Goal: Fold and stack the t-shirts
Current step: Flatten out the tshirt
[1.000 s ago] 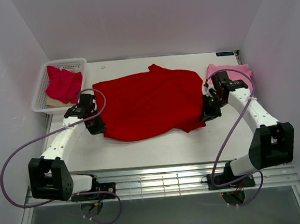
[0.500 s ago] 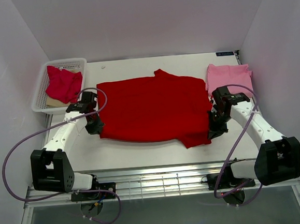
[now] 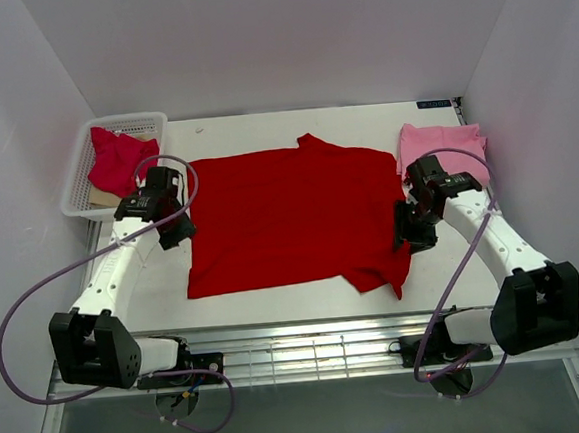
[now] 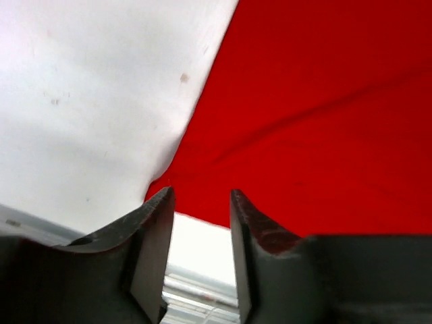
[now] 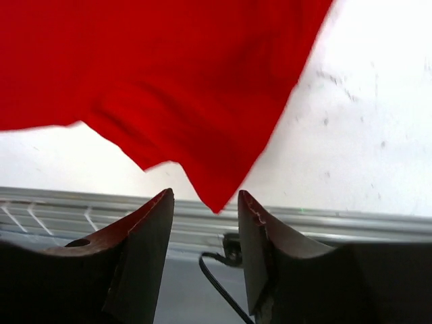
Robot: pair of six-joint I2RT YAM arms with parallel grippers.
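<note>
1. We see the left gripper [image 4: 200, 226] with its jaws parted and nothing between them; an edge of the bright red t-shirt [image 4: 324, 115] lies just beyond its fingertips.
2. The right gripper [image 5: 204, 233] is likewise parted and empty, with a corner of the same shirt pointing at its gap.
3. From above, that shirt lies spread flat in the middle of the table [image 3: 263, 128], between both arms.
4. The light pink t-shirt [image 3: 444, 144] sits at the far right, and the crimson t-shirt [image 3: 120, 162] is bunched in the white mesh basket [image 3: 121, 120].

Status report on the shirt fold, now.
Left gripper open, empty. Right gripper open, empty. Red t-shirt spread flat mid-table, unfolded. Nothing lying on it; pink t-shirt beside it, far right.
</note>
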